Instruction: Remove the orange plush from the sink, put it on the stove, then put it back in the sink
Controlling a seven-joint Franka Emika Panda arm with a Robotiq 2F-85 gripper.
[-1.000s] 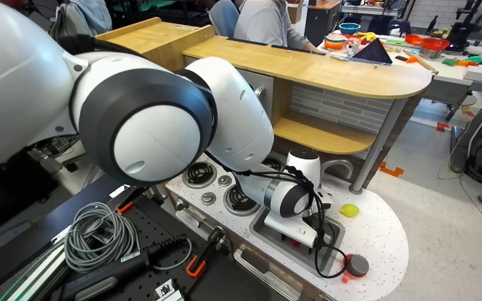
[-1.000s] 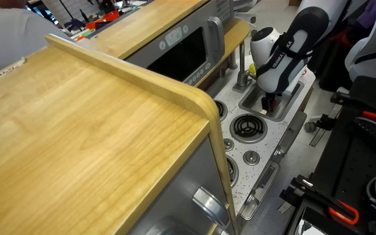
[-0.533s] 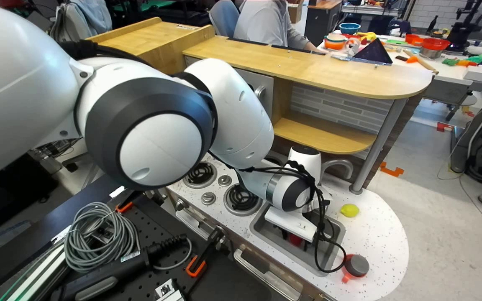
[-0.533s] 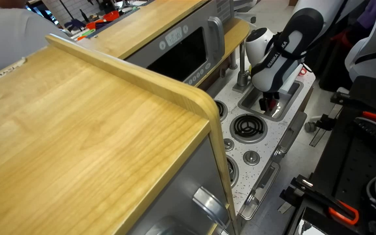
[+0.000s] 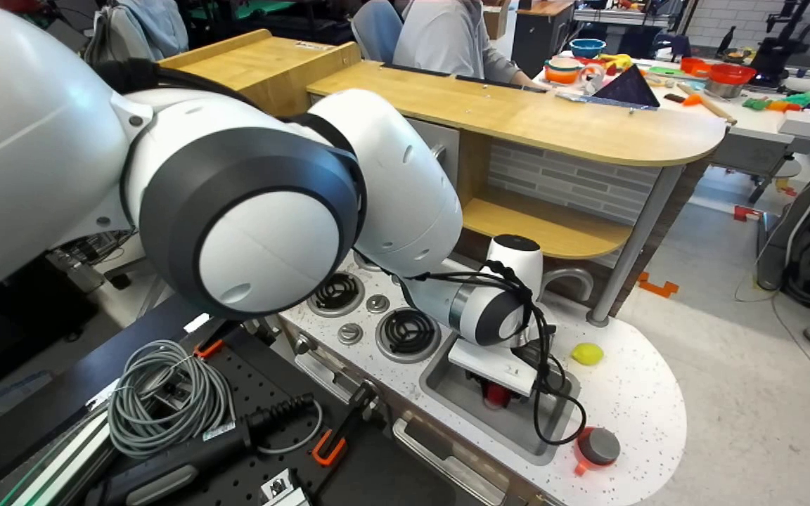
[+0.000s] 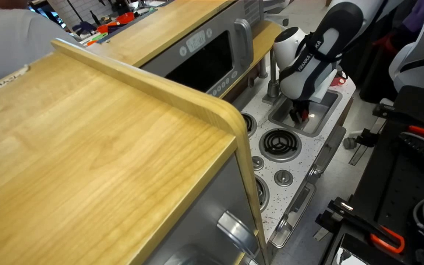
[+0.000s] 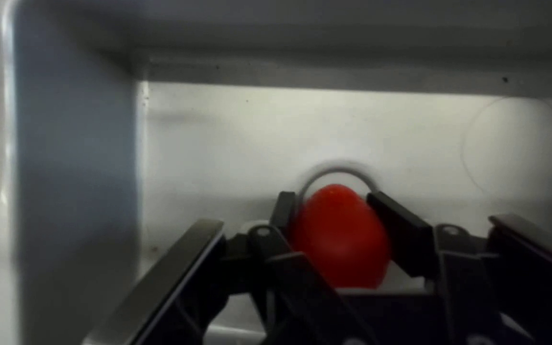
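A smooth, red rounded object point(image 7: 340, 239) sits between the pads of my gripper point(image 7: 329, 203), which is shut on it from both sides. Both are inside the metal sink point(image 7: 237, 129), over a dark ring on its floor. In both exterior views the gripper point(image 6: 300, 113) hangs down within the sink point(image 5: 535, 439), partly hidden by the wrist, and red point(image 5: 496, 396) shows between the fingers. How far the object is off the sink floor is hard to tell. The stove has coil burners point(image 6: 280, 144) beside the sink. The red object is the orange plush.
A faucet point(image 6: 273, 86) stands at the sink's back edge. A yellow lemon point(image 5: 587, 353) and a red item with a grey top point(image 5: 596, 446) lie on the counter beyond the sink. A wooden shelf point(image 5: 545, 223) and a microwave point(image 6: 204, 60) stand behind the counter.
The gripper has shut on the red object. Arm and hand have shifted a little inside the sink.
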